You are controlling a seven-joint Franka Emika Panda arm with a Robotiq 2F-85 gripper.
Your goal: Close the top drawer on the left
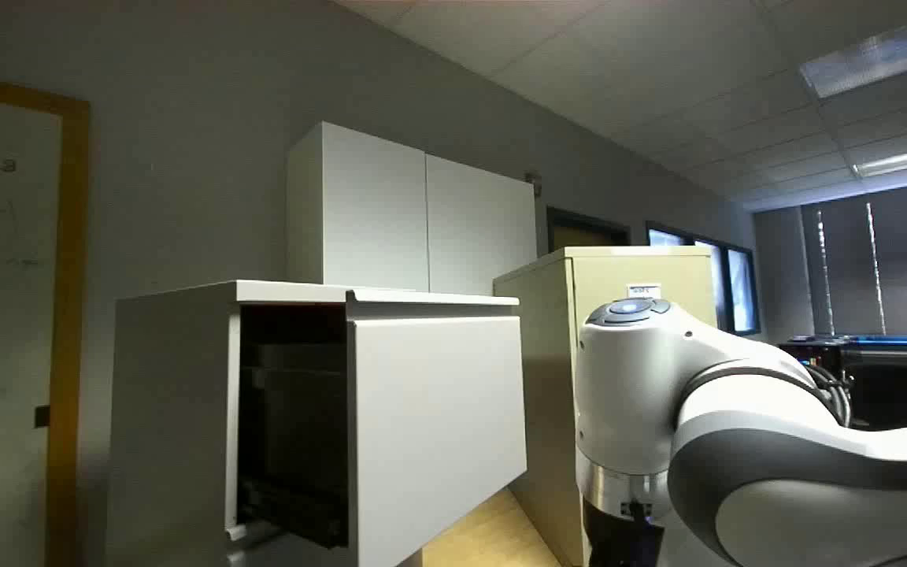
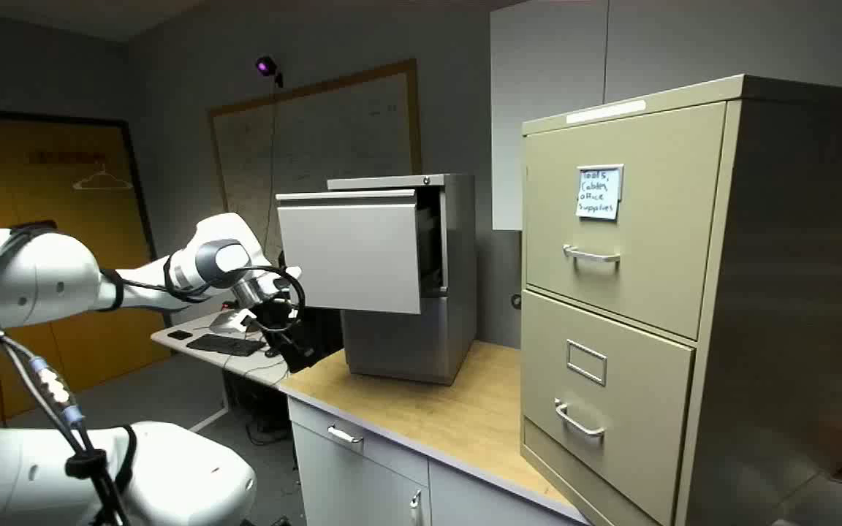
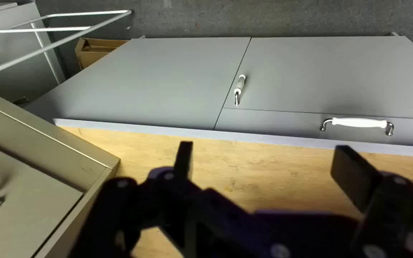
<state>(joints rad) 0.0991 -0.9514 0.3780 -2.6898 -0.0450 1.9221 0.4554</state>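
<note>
Grey walls [image 1: 186, 157] and a whiteboard [image 2: 326, 139] stand behind a wooden counter [image 2: 421, 409], where a grey-white cabinet [image 1: 170, 409] sits on the left. Its top drawer [image 1: 438, 425] is pulled out in both exterior views, the plain flat front standing well forward of the cabinet and the dark inside showing along one side. To the right on the same counter is a beige filing cabinet [image 2: 655, 219] with a handwritten note [image 2: 598, 196] on its upper front; a white two-door cupboard [image 1: 375, 213] hangs on the wall behind. In an exterior view the robot arm [image 1: 634, 394] is bent downward at the right of the drawer front, apart from it. Its dark fingers [image 3: 355, 179] are spread wide in the wrist view, with the counter's wood visible between them, and white handles [image 3: 359, 122] show below the counter. Past the counter's left end, in an exterior view, a desk [image 2: 202, 326] carries a keyboard [image 2: 225, 345].
</note>
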